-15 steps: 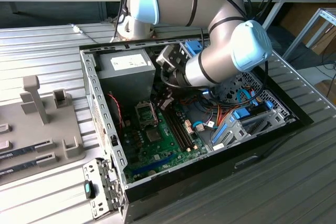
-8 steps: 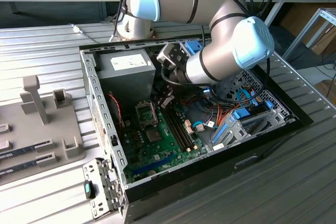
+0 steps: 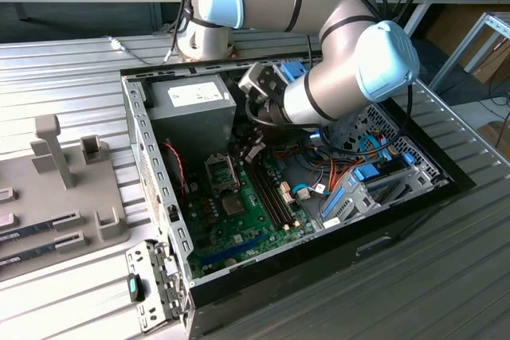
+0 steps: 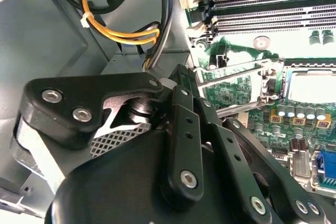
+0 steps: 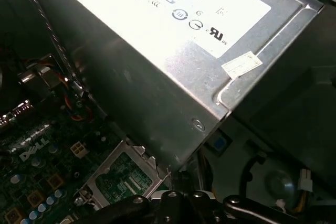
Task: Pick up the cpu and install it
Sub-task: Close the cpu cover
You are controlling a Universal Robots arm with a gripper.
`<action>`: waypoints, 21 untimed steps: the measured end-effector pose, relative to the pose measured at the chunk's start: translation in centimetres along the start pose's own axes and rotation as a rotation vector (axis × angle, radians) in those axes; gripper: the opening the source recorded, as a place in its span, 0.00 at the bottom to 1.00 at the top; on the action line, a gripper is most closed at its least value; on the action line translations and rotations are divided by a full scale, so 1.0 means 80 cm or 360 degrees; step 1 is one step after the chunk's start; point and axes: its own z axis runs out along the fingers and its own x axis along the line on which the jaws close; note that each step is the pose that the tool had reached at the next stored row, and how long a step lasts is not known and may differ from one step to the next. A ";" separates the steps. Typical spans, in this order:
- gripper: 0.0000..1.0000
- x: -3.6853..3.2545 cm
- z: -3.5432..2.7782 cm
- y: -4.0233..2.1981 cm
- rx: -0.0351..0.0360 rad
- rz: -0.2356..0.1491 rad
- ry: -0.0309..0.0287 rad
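Exterior view: taken from above and off to one side, open black-and-grey metal computer case (image 3: 159,220) seen whole, silver-and-blue robot arm (image 3: 335,45) reaching in from far side. Both wrist views: taken close inside case, green motherboard (image 4: 236,85) (image 5: 42,166) and silver metal socket frame (image 4: 310,85) (image 5: 123,179) shared; grey metal power supply box (image 5: 173,61) (image 3: 191,113) seen close in first wrist view.

From the second wrist view I see my gripper's black linkage (image 4: 184,145) filling the lower half of the frame, its fingertips hidden from me. At two o'clock from it lies the green motherboard (image 4: 262,124) with the silver socket frame (image 4: 273,85), memory slots (image 4: 273,3) at one o'clock, and yellow cables (image 4: 113,30) at eleven o'clock.
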 end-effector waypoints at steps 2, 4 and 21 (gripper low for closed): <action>0.11 0.0004 -0.0004 -0.0008 -0.0001 0.0000 0.00003; 0.11 -0.0010 -0.0008 -0.0029 -0.0006 0.0003 0.00044; 0.11 -0.0088 0.0025 -0.0017 0.0170 0.0042 0.01858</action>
